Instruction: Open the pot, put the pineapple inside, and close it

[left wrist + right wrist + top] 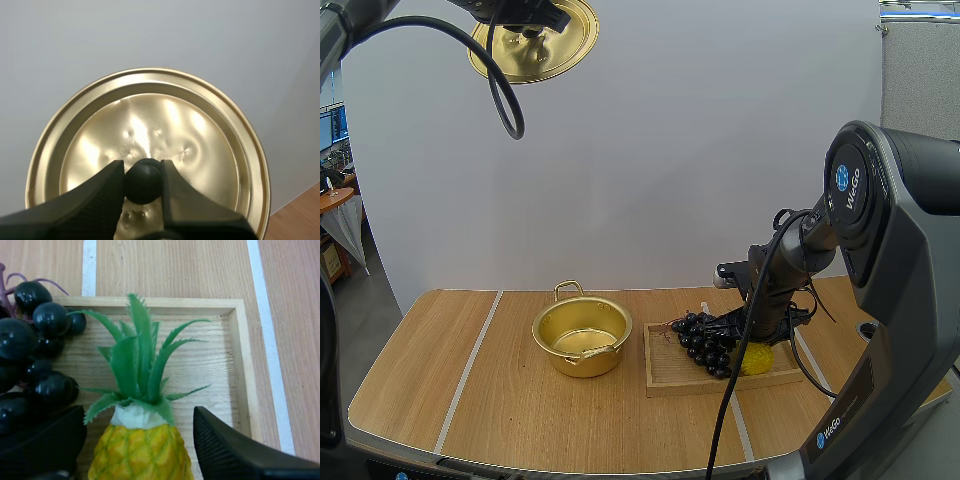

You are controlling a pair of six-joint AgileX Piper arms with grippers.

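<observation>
Aloft, left gripper [142, 181]: clamped on the lid [200, 145].
Right gripper [137, 440]: fingers apart, pineapple [141, 447] between them, grapes [35, 355] beside.
Pot [582, 335]: open.

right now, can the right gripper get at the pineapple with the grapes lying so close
Probably yes. The right gripper is open, its fingers on either side of the pineapple in the wooden tray. The bunch of grapes crowds one finger but is not between them.
</observation>
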